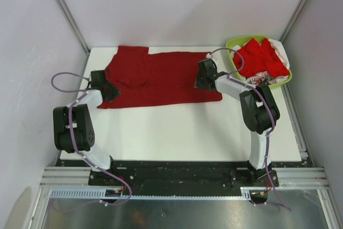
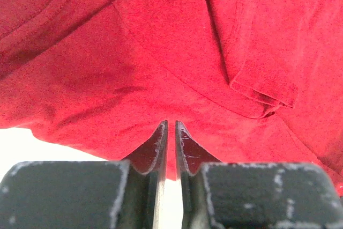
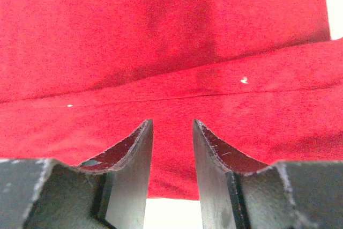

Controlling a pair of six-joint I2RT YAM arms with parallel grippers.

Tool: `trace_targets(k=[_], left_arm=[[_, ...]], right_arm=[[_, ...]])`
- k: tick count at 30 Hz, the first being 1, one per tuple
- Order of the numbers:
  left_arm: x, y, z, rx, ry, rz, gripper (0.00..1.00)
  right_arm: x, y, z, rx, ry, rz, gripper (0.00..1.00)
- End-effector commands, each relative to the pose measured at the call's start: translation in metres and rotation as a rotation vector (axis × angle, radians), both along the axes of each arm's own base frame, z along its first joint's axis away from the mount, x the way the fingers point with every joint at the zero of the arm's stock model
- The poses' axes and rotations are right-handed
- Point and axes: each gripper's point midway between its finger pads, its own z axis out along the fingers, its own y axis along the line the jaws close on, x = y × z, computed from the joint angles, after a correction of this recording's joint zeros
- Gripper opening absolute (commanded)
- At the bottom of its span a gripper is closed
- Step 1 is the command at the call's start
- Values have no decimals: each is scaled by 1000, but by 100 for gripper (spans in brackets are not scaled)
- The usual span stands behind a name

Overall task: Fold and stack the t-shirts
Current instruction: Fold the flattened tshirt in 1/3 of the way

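A dark crimson t-shirt lies spread flat across the far half of the white table, with one sleeve folded in over the body. My left gripper is at the shirt's left end; its jaws stand almost together just above the cloth, and nothing shows pinched between them. My right gripper is over the shirt's right end, its jaws part-way open over the hem and empty. Brighter red t-shirts with some white patterned fabric are heaped in the basket.
A lime-green plastic basket stands at the far right corner of the table. White walls and metal frame posts close in the table at the back and sides. Bare white table lies between the shirt and the arm bases.
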Motion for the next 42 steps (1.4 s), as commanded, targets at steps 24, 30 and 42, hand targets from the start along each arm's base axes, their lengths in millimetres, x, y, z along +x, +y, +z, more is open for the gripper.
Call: trace_targets(k=[24, 30, 42], left_arm=[[-60, 76, -29, 254, 217, 293, 4], [-84, 95, -26, 328, 274, 353, 4], [-102, 106, -6, 347, 264, 368, 7]], right_arm=[[-20, -66, -38, -74, 110, -80, 39], [-39, -71, -45, -74, 138, -98, 39], [-72, -76, -43, -77, 158, -116, 38]])
